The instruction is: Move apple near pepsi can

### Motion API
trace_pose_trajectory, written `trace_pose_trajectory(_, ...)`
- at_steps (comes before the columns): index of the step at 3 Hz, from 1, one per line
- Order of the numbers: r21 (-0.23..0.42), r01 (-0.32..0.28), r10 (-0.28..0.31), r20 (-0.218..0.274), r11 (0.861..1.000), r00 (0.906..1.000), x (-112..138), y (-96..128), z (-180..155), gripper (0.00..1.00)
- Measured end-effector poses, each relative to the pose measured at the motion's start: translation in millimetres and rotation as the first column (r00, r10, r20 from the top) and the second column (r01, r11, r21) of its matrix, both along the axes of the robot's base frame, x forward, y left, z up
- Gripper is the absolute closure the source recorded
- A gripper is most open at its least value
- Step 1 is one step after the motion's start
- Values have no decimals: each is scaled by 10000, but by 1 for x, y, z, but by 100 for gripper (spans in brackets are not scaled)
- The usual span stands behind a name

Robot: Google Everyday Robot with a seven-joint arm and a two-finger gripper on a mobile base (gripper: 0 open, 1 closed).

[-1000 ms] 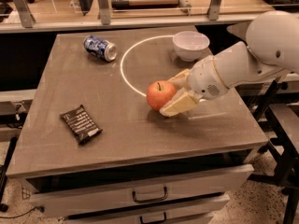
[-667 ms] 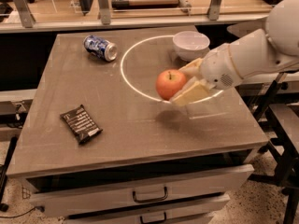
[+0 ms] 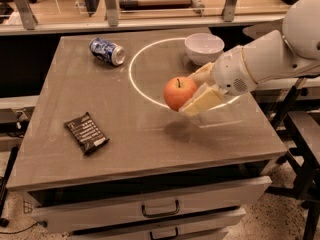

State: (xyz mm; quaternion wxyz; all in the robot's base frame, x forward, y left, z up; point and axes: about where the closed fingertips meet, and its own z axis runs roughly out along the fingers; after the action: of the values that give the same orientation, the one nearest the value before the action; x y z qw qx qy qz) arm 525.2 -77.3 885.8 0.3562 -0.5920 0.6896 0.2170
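The orange-red apple [image 3: 178,92] with a short dark stem is held off the table by my gripper [image 3: 196,90], which comes in from the right and is shut on it. Its shadow falls on the tabletop just below. The blue pepsi can [image 3: 107,51] lies on its side at the far left of the table, well apart from the apple, its silver end facing front right.
A white bowl [image 3: 203,47] stands at the back right, just behind my gripper. A dark rectangular snack wrapper [image 3: 86,132] lies at the front left. A white circle line [image 3: 134,84] is marked on the grey table [image 3: 150,149]. Drawers are below the front edge.
My gripper has lifted the apple off the table and carried it up and slightly back and right; its shadow now shows beneath it. The can, bowl and wrapper have not moved.
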Motion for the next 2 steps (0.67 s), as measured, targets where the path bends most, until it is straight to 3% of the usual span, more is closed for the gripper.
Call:
trace_pose_trajectory(1,152,-67,66,50,9999,10000,0,7,1,100)
trace_pose_trajectory(2,402,-214,207,185,9990,9996,26,33,3,100)
